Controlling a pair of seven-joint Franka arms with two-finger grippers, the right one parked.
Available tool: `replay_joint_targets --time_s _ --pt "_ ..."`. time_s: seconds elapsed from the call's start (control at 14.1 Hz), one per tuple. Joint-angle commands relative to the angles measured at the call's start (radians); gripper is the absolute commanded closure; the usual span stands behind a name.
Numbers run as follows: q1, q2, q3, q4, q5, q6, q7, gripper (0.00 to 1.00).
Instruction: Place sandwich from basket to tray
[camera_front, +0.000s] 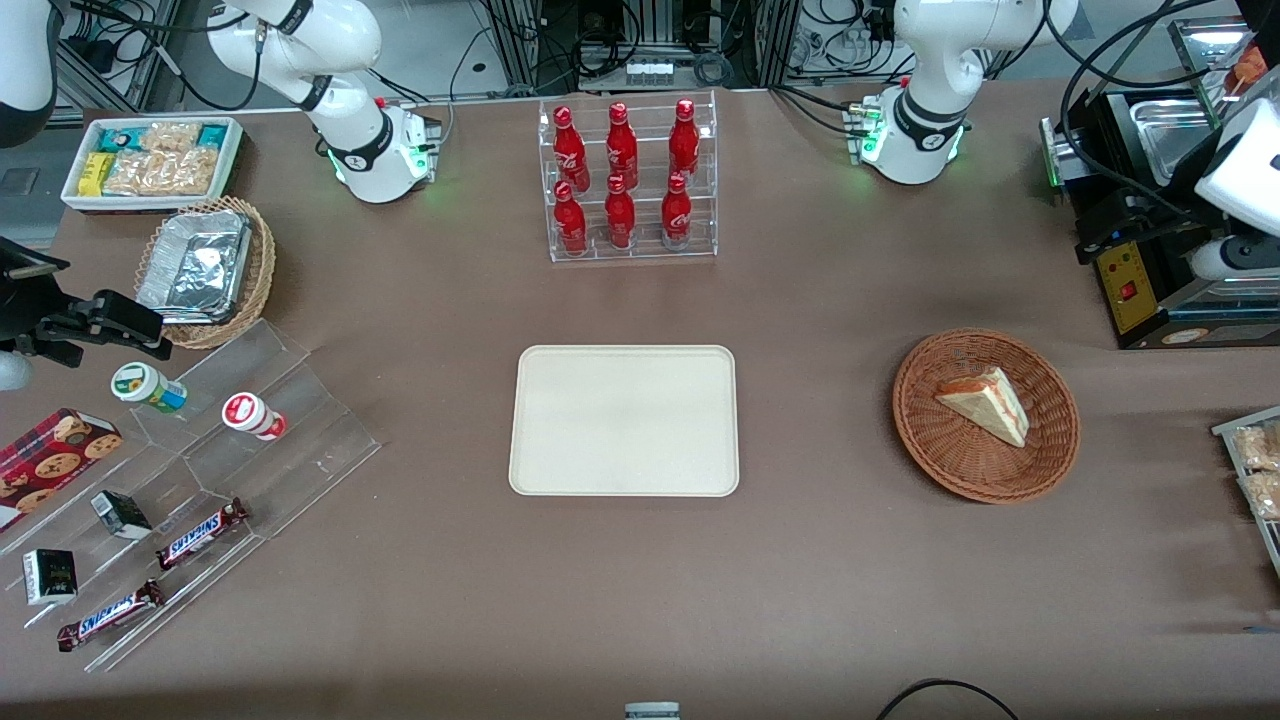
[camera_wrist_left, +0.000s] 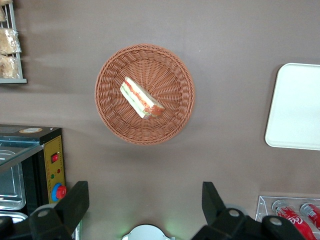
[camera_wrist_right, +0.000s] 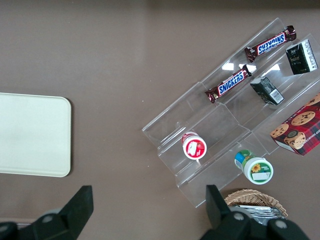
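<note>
The sandwich (camera_front: 985, 400) (camera_wrist_left: 141, 97), a pale wedge with red, orange and green layers, lies in the round reddish-brown basket (camera_front: 960, 472) (camera_wrist_left: 111, 117) toward the working arm's end of the table. The cream tray (camera_front: 625, 420) (camera_wrist_left: 297, 110) (camera_wrist_right: 30, 135) lies bare at the table's middle. My gripper (camera_wrist_left: 145, 202) hangs open high above the table, over the basket with the sandwich. Its black fingers (camera_wrist_left: 75, 202) are spread wide with nothing between them.
A clear rack of red bottles (camera_front: 625, 180) stands farther from the front camera than the tray. A black appliance (camera_front: 1150, 270) and a wire rack of packets (camera_front: 1255, 470) flank the basket. Clear stepped shelves of snacks (camera_front: 200, 480), a foil-filled wicker basket (camera_front: 205, 270) and a white bin (camera_front: 150, 160) are at the parked arm's end.
</note>
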Motion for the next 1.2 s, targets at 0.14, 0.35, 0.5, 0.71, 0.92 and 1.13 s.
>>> replay_joint_targets --time_s 0.14,0.35,0.5,0.71,0.92,1.13 --pt "0.016 0.081 0.013 -0.046 -0.01 0.023 -0.139 0.0" --pt "0.045 0.156 0.016 -0.066 -0.005 0.058 -0.178 0.0" --pt "0.054 0.166 0.024 -0.131 -0.001 0.125 -0.203 0.0" --pt "0.065 0.166 0.026 -0.248 -0.013 0.265 -0.293 0.0" --pt "0.064 0.152 0.024 -0.461 -0.021 0.496 -0.405 0.0" --pt "0.068 0.158 0.027 -0.595 -0.019 0.666 -0.45 0.0"
